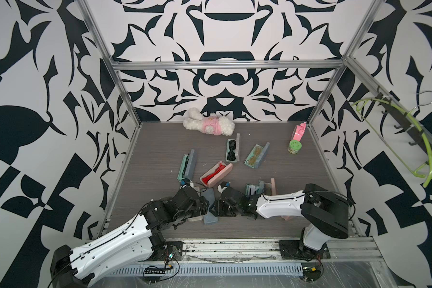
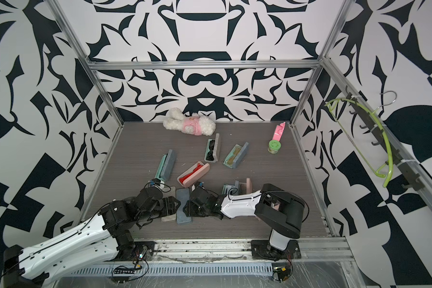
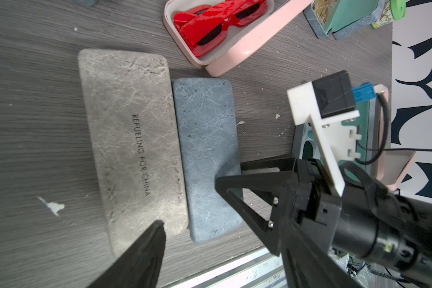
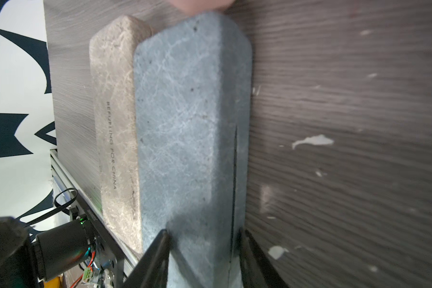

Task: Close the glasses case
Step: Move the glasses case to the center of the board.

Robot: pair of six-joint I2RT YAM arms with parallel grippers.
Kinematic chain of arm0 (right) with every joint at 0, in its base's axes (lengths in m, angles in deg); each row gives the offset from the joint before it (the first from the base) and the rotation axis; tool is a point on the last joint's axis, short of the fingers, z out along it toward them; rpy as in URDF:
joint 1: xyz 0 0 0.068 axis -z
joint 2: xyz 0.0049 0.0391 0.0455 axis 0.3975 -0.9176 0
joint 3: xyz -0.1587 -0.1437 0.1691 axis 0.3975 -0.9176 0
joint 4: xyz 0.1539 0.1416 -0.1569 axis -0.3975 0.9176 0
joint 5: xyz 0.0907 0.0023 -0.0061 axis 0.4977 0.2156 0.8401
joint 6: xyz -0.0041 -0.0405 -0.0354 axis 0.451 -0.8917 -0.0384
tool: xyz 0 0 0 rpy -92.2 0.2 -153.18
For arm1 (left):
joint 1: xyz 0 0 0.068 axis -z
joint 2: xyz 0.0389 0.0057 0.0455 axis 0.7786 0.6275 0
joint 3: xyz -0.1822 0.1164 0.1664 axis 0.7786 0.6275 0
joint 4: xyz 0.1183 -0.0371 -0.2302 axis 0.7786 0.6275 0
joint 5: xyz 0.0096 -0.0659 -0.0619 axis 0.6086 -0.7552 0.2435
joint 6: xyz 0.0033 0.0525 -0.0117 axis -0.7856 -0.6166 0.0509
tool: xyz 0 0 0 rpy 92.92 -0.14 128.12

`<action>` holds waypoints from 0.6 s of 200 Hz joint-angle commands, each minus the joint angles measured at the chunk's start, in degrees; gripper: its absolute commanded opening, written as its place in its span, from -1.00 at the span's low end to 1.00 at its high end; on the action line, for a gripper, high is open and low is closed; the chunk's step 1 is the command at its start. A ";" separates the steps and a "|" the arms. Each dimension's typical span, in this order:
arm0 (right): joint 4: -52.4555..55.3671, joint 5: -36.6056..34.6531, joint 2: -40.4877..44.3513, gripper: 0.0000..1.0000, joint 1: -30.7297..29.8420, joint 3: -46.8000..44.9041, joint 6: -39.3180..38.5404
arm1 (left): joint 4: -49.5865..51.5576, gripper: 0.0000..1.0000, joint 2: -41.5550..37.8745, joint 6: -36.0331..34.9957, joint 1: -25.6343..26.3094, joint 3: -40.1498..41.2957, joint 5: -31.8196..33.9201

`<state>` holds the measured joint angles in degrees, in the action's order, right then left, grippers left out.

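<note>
Eight glasses cases lay on the dark wood-grain table (image 1: 157,147). Two were shut and lay flat side by side, touching, near the front edge between the two arms: the blue-gray case (image 3: 205,139) and a beige case (image 3: 125,129) printed REFUELING FOR CHINA.

Six cases stood open:
- a teal-lined case (image 1: 187,165) toward the left;
- a pink case (image 1: 216,174) holding one pair of red glasses (image 3: 217,27);
- a gray case (image 1: 232,150) with one black pair;
- a second gray case (image 1: 256,155) with one olive pair;
- behind the right arm, another teal case (image 1: 253,189) and another pink one (image 1: 272,185).

The right gripper (image 4: 203,237) had its two fingers set at the right long edge of the blue-gray case, one over its top and the other beside it. They sat close against it, but the wrist view was too cramped to show whether they clamped it. The left gripper (image 2: 175,207) hung spread wide over the beige case and held nothing.

At the back of the table lay one plush toy (image 1: 208,124), one pink plastic item (image 1: 298,132) and one green-lidded jar (image 1: 294,147).
</note>
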<state>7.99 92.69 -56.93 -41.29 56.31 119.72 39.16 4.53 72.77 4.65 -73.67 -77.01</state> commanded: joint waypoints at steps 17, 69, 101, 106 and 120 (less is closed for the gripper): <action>0.94 -1.86 -0.61 -0.02 -1.14 -0.31 2.85 | 0.12 0.55 -0.47 -0.76 0.02 -0.39 -0.66; 2.34 -3.17 3.58 0.17 -1.19 -0.83 1.16 | 0.23 0.55 -0.27 -1.53 0.02 -1.51 -0.75; 5.44 -5.13 7.54 0.42 -1.16 -1.59 -0.62 | -0.72 0.56 -0.09 -2.31 0.02 -1.99 -0.75; 5.80 -5.52 8.29 0.46 -1.21 -1.83 -0.98 | -0.85 0.56 -0.08 -2.39 0.04 -2.05 -0.75; 7.31 -6.58 10.51 0.52 -1.21 -2.24 -2.41 | -1.37 0.57 0.02 -2.76 0.11 -2.37 -0.75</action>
<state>12.39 89.28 -50.83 -42.16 54.74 120.02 38.85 4.51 71.51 4.65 -74.32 -77.38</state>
